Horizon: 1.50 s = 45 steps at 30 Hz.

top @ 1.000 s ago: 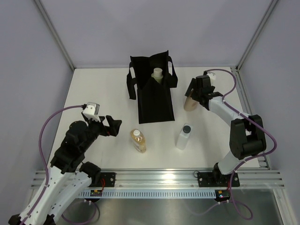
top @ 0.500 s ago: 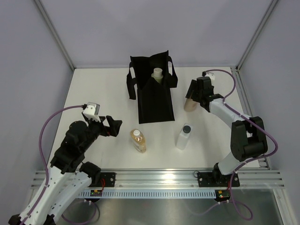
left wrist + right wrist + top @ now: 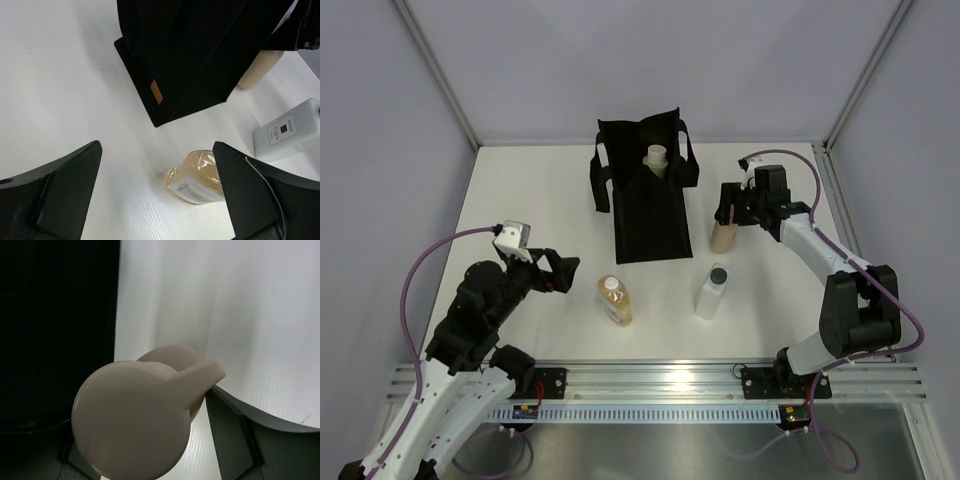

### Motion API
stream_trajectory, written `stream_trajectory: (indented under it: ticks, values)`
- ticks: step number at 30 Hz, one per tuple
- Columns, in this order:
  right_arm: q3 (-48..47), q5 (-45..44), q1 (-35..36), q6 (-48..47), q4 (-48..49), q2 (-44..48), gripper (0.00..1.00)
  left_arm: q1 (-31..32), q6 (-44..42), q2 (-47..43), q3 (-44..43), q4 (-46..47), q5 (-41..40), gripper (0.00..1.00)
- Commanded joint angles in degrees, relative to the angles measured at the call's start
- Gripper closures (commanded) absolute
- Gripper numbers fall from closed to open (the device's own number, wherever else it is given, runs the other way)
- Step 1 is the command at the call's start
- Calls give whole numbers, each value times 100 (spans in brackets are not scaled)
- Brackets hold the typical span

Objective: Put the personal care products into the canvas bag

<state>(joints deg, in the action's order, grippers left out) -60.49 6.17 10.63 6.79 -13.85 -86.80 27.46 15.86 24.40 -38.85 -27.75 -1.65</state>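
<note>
**Carry the pump bottle to the bag's open top**

The right fingers (image 3: 231, 432) flank the top of the pump bottle (image 3: 723, 237), and they appear to pinch it just under the pump head. The bottle is upright, just beside the right edge of the bag (image 3: 650, 215). From these views I cannot tell whether its base rests on the bench (image 3: 530, 200) or hangs just clear of it. The bag stands upright with its handles and opening at the top, where an olive bottle (image 3: 657, 157) already pokes out.

The step in hand looks like loading the pump bottle, so it has to be lifted over that open top and lowered in. A grip this high leaves the heavy body free to swing, so a slow lift that keeps the bottle vertical seems wise. The soft fabric may not hold itself open. Feeding the bottle in beside the olive one, base first and at a shallow tilt, should avoid pushing the cloth shut.

The left fingers (image 3: 60, 190) are spread wide and empty, hovering near the amber bottle (image 3: 616, 301), which stands upright. The clear bottle (image 3: 710, 292) stands near the pump bottle, so the right arm should avoid sweeping low over it.
</note>
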Motion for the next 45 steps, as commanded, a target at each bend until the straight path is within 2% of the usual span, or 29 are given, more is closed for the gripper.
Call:
stream_trajectory:
  ticks: [1,6,8,10,11,14,20,21,24,26,30,33,34,37,38,39,41,45]
  values:
    - [-156,1210,-53,-1099,-3,234,100,-13,-39,-58,18,208,130,1]
    - [89,965,-61,-1443,48,138,100,-13,-30,-94,35,217,130,1]
    - [221,834,-61,-1530,136,172,92,-13,-39,-76,44,235,130,1]
    - [371,798,-61,-1601,233,208,81,-13,-39,-85,44,243,130,1]
    - [397,780,-61,-1662,198,217,67,-13,-39,-76,44,252,130,1]
    - [397,859,-61,-1768,102,243,42,-13,-39,-67,62,261,279,1]
    - [582,921,-61,-1883,145,463,16,-13,-39,-94,62,252,279,1]
    - [573,903,-61,-1874,154,454,9,-13,-30,-94,71,252,271,1]
    - [503,903,-53,-1804,128,340,0,-4,-30,-120,79,252,270,1]
    - [468,938,-61,-1725,128,252,0,-13,-30,-129,79,243,262,1]
    - [389,903,-53,-1584,93,164,7,-13,-39,-138,71,243,253,1]
    - [336,824,-61,-1540,-39,164,25,-13,-39,-155,79,252,262,1]
    - [336,815,-61,-1549,-83,199,37,-13,-39,-155,79,261,262,1]
    - [362,911,-53,-1645,-206,497,56,-13,-39,-164,79,261,279,1]
    - [354,938,-61,-1689,-250,628,73,-13,-39,-173,79,252,279,1]
    - [310,964,-53,-1742,-268,743,84,-13,-30,-173,88,261,288,1]
    - [56,1017,-61,-1882,-408,1121,100,-13,-30,-173,97,270,306,1]
    - [-647,1298,-61,-2076,-838,1464,100,-13,-39,-129,88,279,306,1]
